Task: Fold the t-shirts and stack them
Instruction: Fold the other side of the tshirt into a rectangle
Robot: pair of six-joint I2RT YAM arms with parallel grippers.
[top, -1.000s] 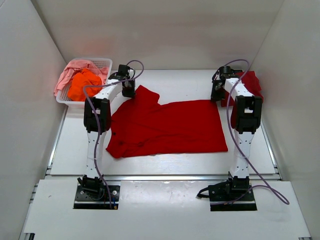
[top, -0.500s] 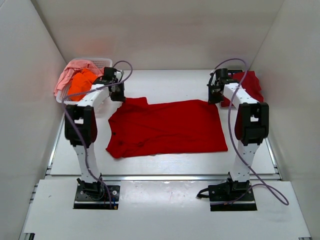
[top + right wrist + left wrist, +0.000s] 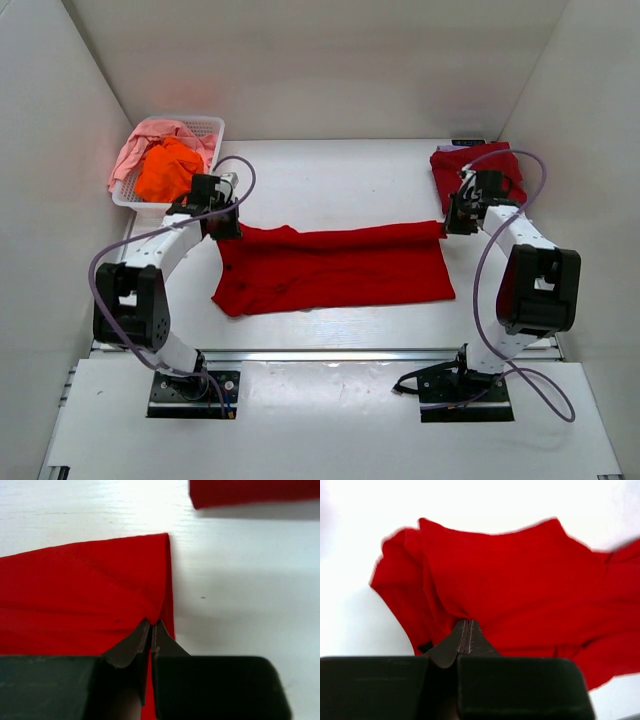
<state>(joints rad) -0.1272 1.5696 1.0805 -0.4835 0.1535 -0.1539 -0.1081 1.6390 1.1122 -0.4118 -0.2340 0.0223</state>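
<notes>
A red t-shirt (image 3: pixel 335 268) lies spread on the white table, its far edge folded over toward me. My left gripper (image 3: pixel 226 228) is shut on the shirt's far left corner; the left wrist view shows the jaws pinched on red cloth (image 3: pixel 510 580). My right gripper (image 3: pixel 452 226) is shut on the far right corner; the right wrist view shows its jaws closed on the cloth's edge (image 3: pixel 100 590). A folded red t-shirt (image 3: pixel 470 170) lies at the far right and shows in the right wrist view (image 3: pixel 255 492).
A white basket (image 3: pixel 205 128) at the far left holds an orange shirt (image 3: pixel 166 168) and a pink shirt (image 3: pixel 135 150). White walls close in the table on three sides. The arm bases stand at the near edge.
Both grippers have pulled the shirt's far edge toward me, from near the back of the table to its middle. The shirt is now a narrower band, folded over itself.
</notes>
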